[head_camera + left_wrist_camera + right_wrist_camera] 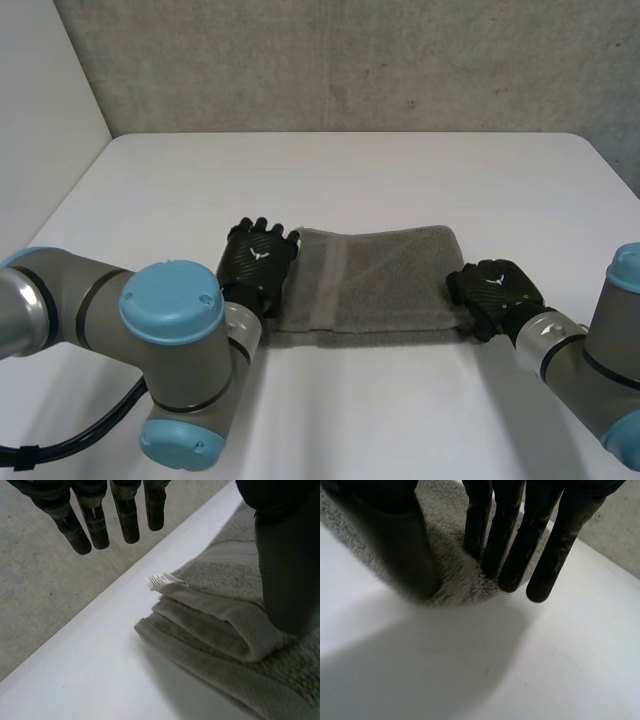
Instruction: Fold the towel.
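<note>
Head view: the folded grey towel (pixel 375 280) lies mid-frame on the white counter (pixel 350 180), with the left hand (pixel 258 258) at its left end and the right hand (pixel 495 290) at its right end.

Left wrist view: the fingers (pixel 95 525) are straight and apart, clear of the towel's layered corner. The thumb (pixel 285 570) is over the cloth.

Right wrist view: the fingers (pixel 512 555) are straight and close together, their tips seemingly resting on the towel's edge.
</note>
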